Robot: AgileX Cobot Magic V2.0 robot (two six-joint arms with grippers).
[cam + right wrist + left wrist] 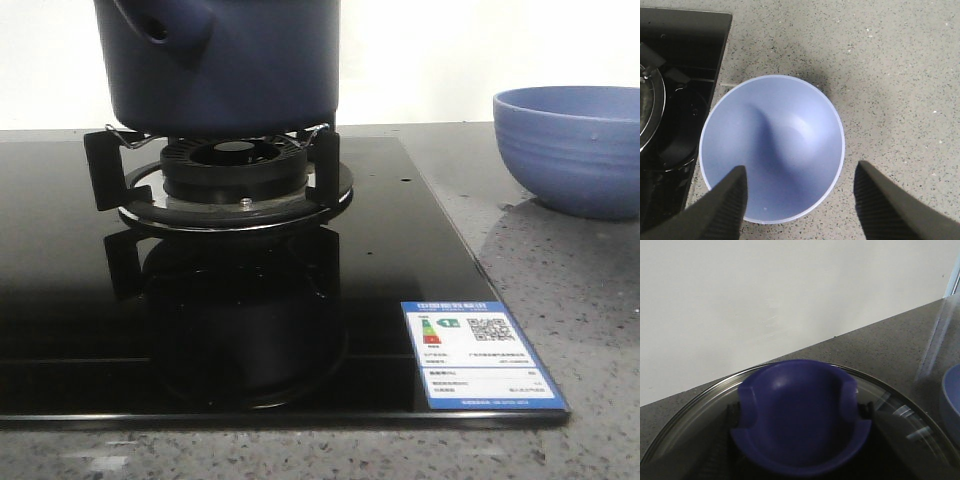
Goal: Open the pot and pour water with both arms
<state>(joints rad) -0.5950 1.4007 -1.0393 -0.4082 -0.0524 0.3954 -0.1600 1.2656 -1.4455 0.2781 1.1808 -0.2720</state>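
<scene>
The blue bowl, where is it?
In the front view, the blue bowl sits on the grey counter, right of the black stove holding the pot.

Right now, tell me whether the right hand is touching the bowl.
Apart. The right wrist view shows the right hand open above the bowl, one finger over it and the other over the counter, neither pressing its rim.

Showing one pot (225,70), one glass lid (920,415), one bowl (572,148), one burner (232,170), one label sticker (478,354).
</scene>
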